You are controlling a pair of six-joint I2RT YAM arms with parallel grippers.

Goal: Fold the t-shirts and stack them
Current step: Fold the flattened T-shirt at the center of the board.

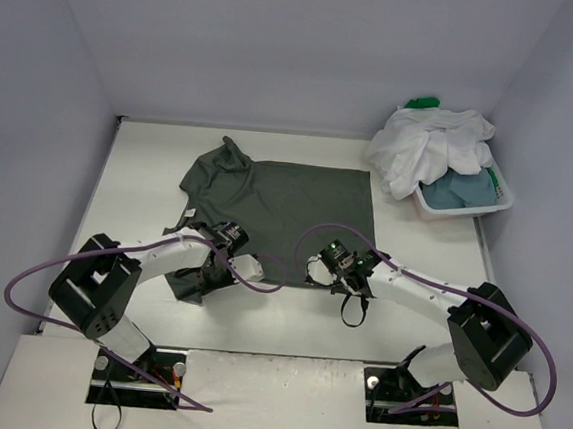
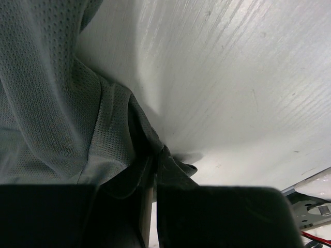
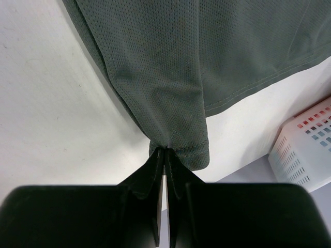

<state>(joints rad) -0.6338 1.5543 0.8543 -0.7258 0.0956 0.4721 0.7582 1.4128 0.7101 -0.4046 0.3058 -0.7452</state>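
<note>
Top external view: the dark grey t-shirt (image 1: 287,205) lies spread flat mid-table (image 1: 257,327). The left gripper (image 2: 155,166) and right gripper (image 3: 164,154) each pinch its near hem. Lifting both corners evenly and carrying them forward together should keep the fold straight.

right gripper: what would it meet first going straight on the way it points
The dark grey t-shirt: the right gripper pinches its edge, and more cloth probably lies straight ahead.

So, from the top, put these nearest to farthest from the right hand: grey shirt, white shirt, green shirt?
1. Grey shirt: held by the right hand.
2. White shirt: in basket, far right.
3. Green shirt: behind the white one.
</note>
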